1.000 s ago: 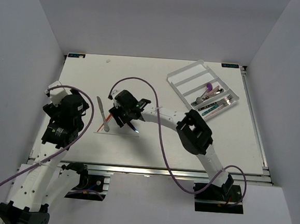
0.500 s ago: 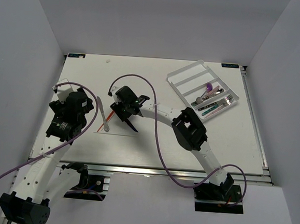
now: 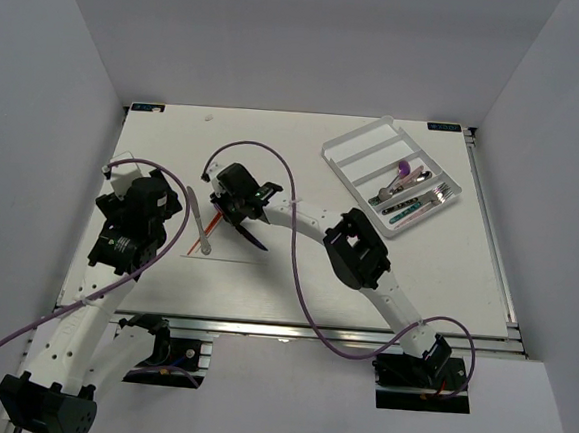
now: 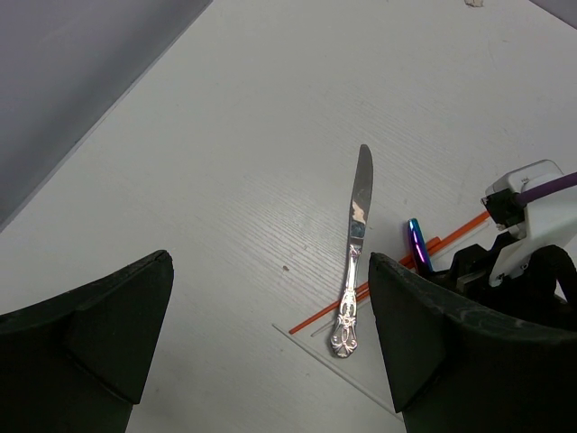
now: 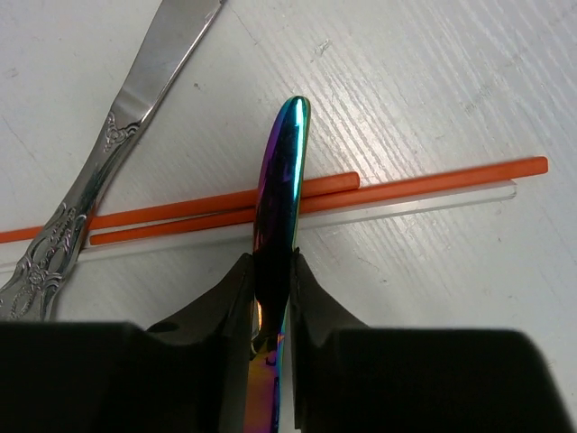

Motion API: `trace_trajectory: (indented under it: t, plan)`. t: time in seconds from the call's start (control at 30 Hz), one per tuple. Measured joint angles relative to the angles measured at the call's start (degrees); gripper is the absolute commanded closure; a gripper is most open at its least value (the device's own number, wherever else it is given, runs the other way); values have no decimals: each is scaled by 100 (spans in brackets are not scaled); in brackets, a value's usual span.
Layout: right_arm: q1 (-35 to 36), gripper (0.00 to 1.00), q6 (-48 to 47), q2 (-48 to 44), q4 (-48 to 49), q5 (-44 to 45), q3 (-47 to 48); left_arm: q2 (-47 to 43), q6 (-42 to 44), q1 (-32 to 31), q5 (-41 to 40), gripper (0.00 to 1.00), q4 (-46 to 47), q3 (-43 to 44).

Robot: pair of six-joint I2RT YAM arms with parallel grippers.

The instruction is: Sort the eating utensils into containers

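My right gripper (image 5: pixel 272 280) is shut on the handle of an iridescent purple-teal utensil (image 5: pixel 281 189), which crosses two thin orange sticks (image 5: pixel 424 185) lying on the table. Its far end sticks out past the gripper. An ornate silver knife (image 4: pixel 352 257) lies just left of it, also across the sticks. In the top view the right gripper (image 3: pixel 237 215) is at centre-left beside that knife (image 3: pixel 200 222). My left gripper (image 4: pixel 270 352) hangs open above the table, short of the knife's handle. The white tray (image 3: pixel 361 142) sits far right with several utensils (image 3: pixel 412 191) in its near compartments.
A thin clear strip (image 5: pixel 433 200) lies alongside the orange sticks. The right arm's purple cable (image 3: pixel 274 160) loops over the table's middle. The left arm (image 3: pixel 128 229) stands near the table's left edge. Grey walls enclose the table on three sides.
The right gripper's jaws have closed onto the iridescent handle. The left arm moved slightly right a second ago, then held still.
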Motion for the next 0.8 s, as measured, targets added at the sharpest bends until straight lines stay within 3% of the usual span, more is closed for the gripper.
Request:
trace_trajectory:
  t: [0.23, 0.5, 0.67, 0.8]
  plan:
    - [-22, 100, 125, -208, 299, -13, -400, -11, 22, 0, 24, 2, 2, 0]
    - [-232, 100, 758, -1401, 706, -424, -1945, -35, 26, 0, 68, 2, 2, 0]
    - [-970, 100, 1397, -2216, 1209, -800, -2205, -50, 28, 0, 76, 2, 4, 0]
    - [-1974, 100, 2234, -2723, 1408, -234, -2199, -74, 28, 0, 81, 2, 4, 0]
